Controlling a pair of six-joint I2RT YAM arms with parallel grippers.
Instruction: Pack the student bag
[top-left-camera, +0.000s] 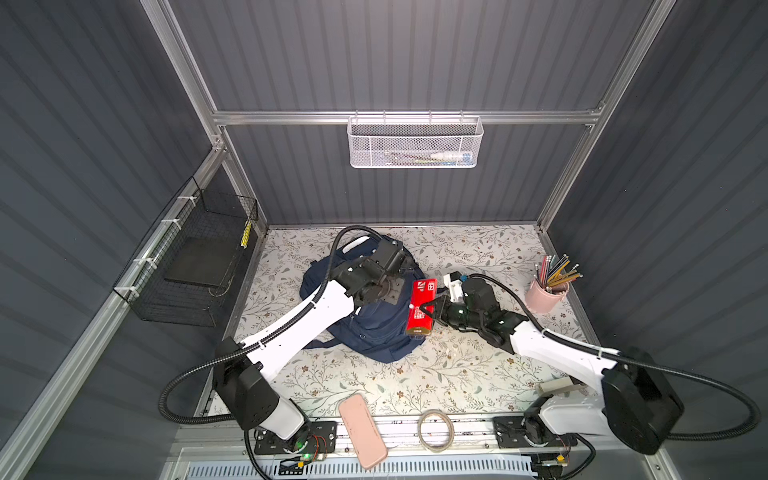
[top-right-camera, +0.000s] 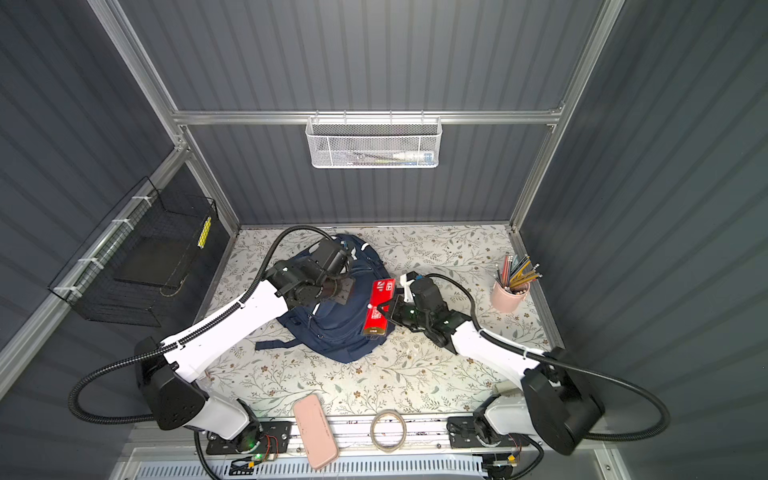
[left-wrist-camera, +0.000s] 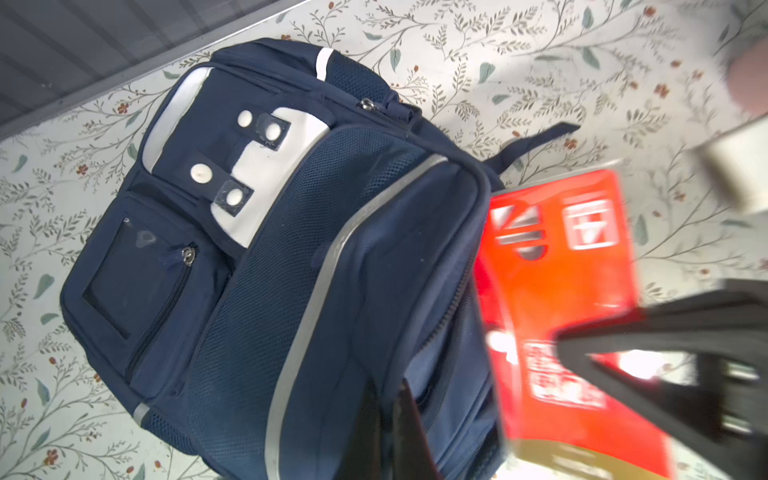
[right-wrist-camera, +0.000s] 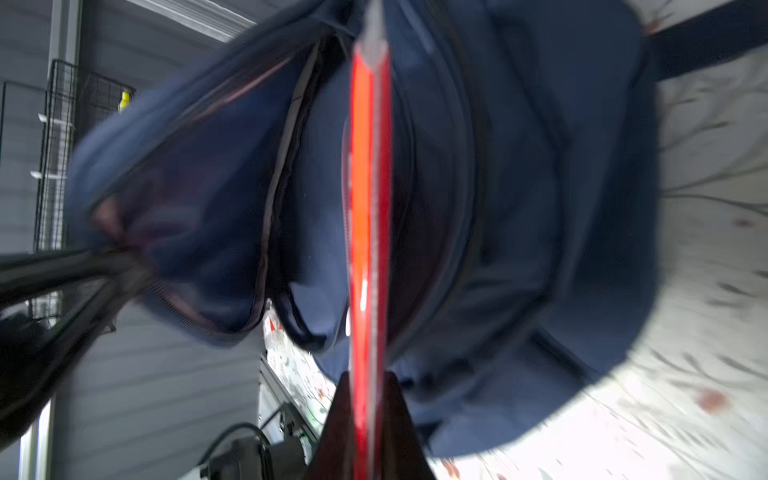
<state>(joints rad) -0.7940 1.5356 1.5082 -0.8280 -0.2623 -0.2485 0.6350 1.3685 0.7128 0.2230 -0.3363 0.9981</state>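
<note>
Right gripper (right-wrist-camera: 368, 384) was clamped tight on a thin red pack (top-left-camera: 423, 293), right at the bag's right edge by its opening. Left gripper (left-wrist-camera: 390, 399) was pinched shut on the student bag (top-left-camera: 374, 332) fabric, w/ its arm covering much of the bag from above. Pink pencil cup (top-left-camera: 545, 296) sat far right. Pink case (top-left-camera: 362, 430) & tape ring (top-left-camera: 435, 430) sat at the front edge, well apart from the bag. Bag lay mid-table (top-left-camera: 374, 386): navy, white patches, grey stripe, one compartment gaping.
</note>
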